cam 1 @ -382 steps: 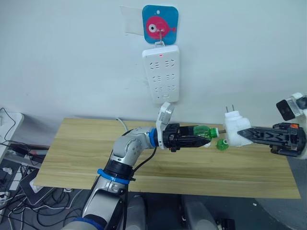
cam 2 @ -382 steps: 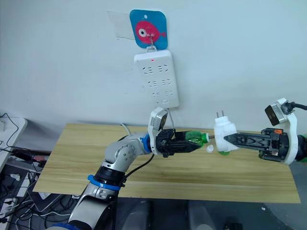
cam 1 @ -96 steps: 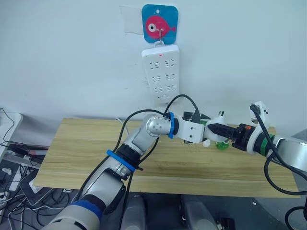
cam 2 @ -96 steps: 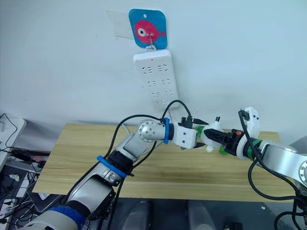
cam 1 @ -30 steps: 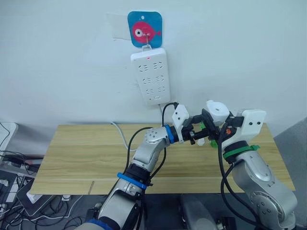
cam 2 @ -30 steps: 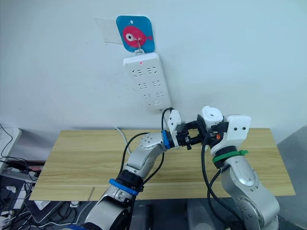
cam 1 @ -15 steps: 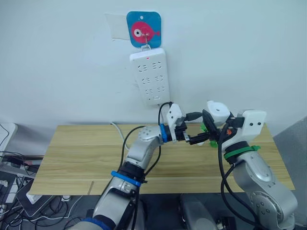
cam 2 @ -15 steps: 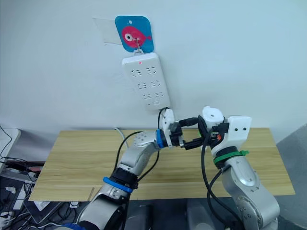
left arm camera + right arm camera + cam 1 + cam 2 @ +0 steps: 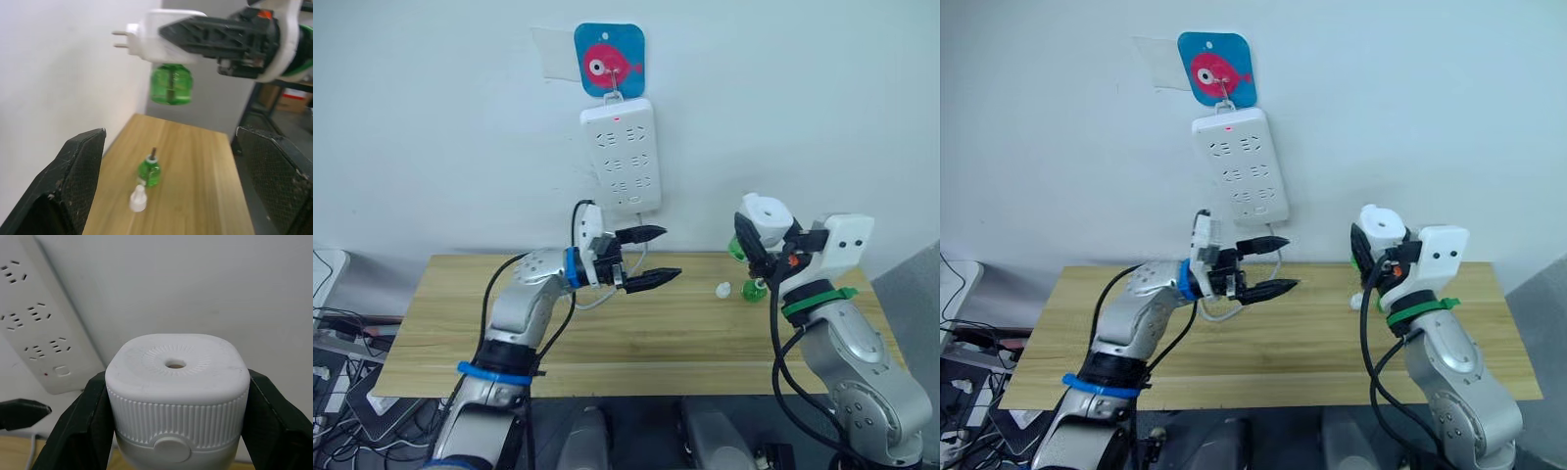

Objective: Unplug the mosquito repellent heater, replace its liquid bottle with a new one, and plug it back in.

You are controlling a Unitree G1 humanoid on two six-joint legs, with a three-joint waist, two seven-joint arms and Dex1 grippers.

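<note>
My right gripper (image 9: pixel 771 241) is shut on the white mosquito repellent heater (image 9: pixel 765 213), holding it up in the air with its vent hole on top (image 9: pixel 174 364). Its prongs point toward the wall, and a green bottle (image 9: pixel 169 84) is fitted under it. On the table below stands its liquid bottle (image 9: pixel 148 172), green with a bare neck and wick, and a loose white cap (image 9: pixel 137 199) lies beside it. My left gripper (image 9: pixel 671 254) hovers open and empty over the table's middle, well left of the heater.
The white power strip (image 9: pixel 620 155) hangs on the wall under a fish-shaped hook, up and left of the heater. A white cable (image 9: pixel 592 300) lies on the wooden table (image 9: pixel 460 333) below my left gripper. Cables and boxes lie on the floor at left (image 9: pixel 337 338).
My left gripper has pulled back to the left, away from the heater, and now stands open with nothing in it. The right gripper has kept the heater and turned it upright.
</note>
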